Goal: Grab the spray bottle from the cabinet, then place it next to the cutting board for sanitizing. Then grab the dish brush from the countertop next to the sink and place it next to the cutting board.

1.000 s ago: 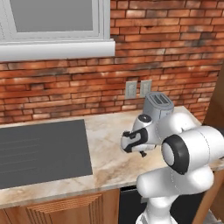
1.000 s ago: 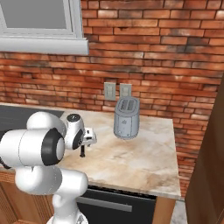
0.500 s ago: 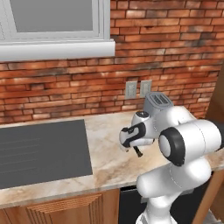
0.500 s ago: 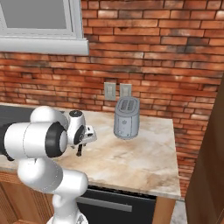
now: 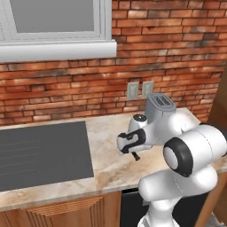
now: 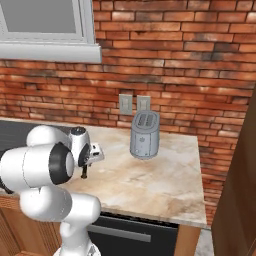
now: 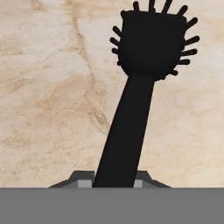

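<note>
One object is in the gripper [image 7: 114, 183]: the dish brush [image 7: 139, 83], its thin black handle pinched between the two fingertips, its tufted head pointing away from the hand over bare countertop [image 7: 43, 87]. From the left base view the gripper [image 5: 134, 155] hangs low over the beige stone, a short dark stub below it that is probably the brush, though it is too small there to be sure. Compared with the pictures of a second and half a second ago, the wrist has swung leftward along the counter, away from the grey toaster [image 5: 160, 110] and toward the dark flat surround [image 5: 42, 153], while the brick wall and window frame stay put, so the base has not driven. The right base view gives the same reading: the gripper [image 6: 84, 174] now sits tucked close against the robot's shoulder, with the toaster [image 6: 145, 135] well apart from it. Judged from this, the second half of the task is in hand, the brush lifted and in transit; no cutting board or spray bottle can be checked from these views, so the placing step is not yet done.
</note>
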{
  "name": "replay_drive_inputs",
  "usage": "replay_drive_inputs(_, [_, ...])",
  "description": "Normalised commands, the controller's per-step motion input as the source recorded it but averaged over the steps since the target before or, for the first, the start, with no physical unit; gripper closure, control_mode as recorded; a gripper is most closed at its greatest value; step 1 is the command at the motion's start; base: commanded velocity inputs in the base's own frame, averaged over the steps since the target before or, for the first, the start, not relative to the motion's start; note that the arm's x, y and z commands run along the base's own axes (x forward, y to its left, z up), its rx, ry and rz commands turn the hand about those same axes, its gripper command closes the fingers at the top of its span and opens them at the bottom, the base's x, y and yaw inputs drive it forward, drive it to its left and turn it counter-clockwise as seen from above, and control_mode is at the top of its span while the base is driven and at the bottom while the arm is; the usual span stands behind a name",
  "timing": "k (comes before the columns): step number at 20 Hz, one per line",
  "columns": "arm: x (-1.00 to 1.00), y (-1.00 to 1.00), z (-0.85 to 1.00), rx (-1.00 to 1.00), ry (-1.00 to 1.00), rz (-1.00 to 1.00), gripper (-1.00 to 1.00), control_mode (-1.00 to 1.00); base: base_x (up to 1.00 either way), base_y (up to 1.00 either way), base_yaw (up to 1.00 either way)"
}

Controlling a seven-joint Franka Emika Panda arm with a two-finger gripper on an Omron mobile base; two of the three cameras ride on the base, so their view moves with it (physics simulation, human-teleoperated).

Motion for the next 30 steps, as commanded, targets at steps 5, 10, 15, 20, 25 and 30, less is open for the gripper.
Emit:
replay_drive_inputs(5, [-0.34, 0.13, 0.46, 0.01, -0.12, 0.00, 1.00, -1.00, 0.00, 0.00, 0.00])
replay_drive_inputs(10, [-0.51, 0.00, 1.00, 0.03, -0.29, 0.00, 1.00, -1.00, 0.00, 0.00, 0.00])
replay_drive_inputs(15, [-0.48, -0.08, 1.00, 0.09, -0.41, 0.00, 1.00, -1.00, 0.00, 0.00, 0.00])
replay_drive_inputs(20, [-0.34, -0.27, 1.00, 0.08, -0.34, 0.00, 1.00, -1.00, 0.00, 0.00, 0.00])
replay_drive_inputs(25, [-0.52, -0.40, 0.97, 0.09, -0.22, -0.03, 1.00, -1.00, 0.00, 0.00, 0.00])
replay_drive_inputs(30, [-0.45, -0.45, 1.00, 0.08, -0.06, -0.08, 1.00, -1.00, 0.00, 0.00, 0.00])
